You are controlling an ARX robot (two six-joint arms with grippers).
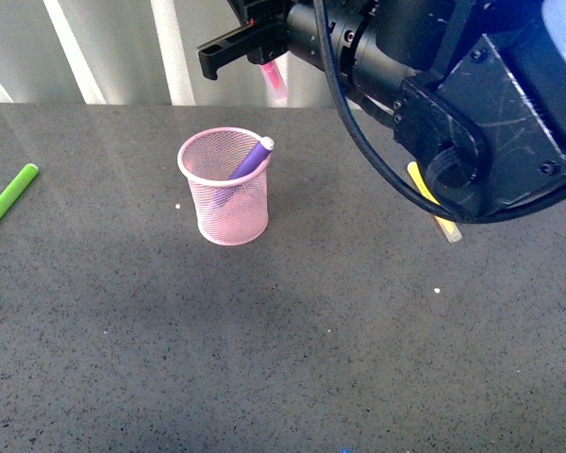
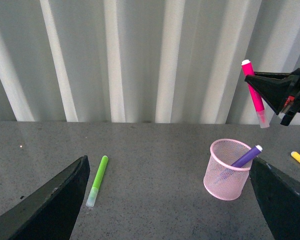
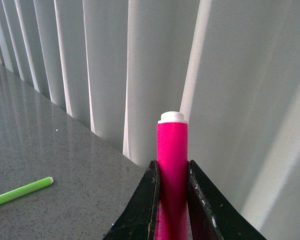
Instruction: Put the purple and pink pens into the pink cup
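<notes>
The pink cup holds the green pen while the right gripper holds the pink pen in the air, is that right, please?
Not quite: the front view shows the purple pen leaning in the pink cup; the green pen lies on the table. The right gripper does hold the pink pen in the air.

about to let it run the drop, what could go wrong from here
The purple pen leans across the mouth of the cup, so the pink pen could strike it and bounce out. The right gripper holds the pink pen high and tilted, not clearly over the cup; released there, it may miss or tip the cup.
</notes>
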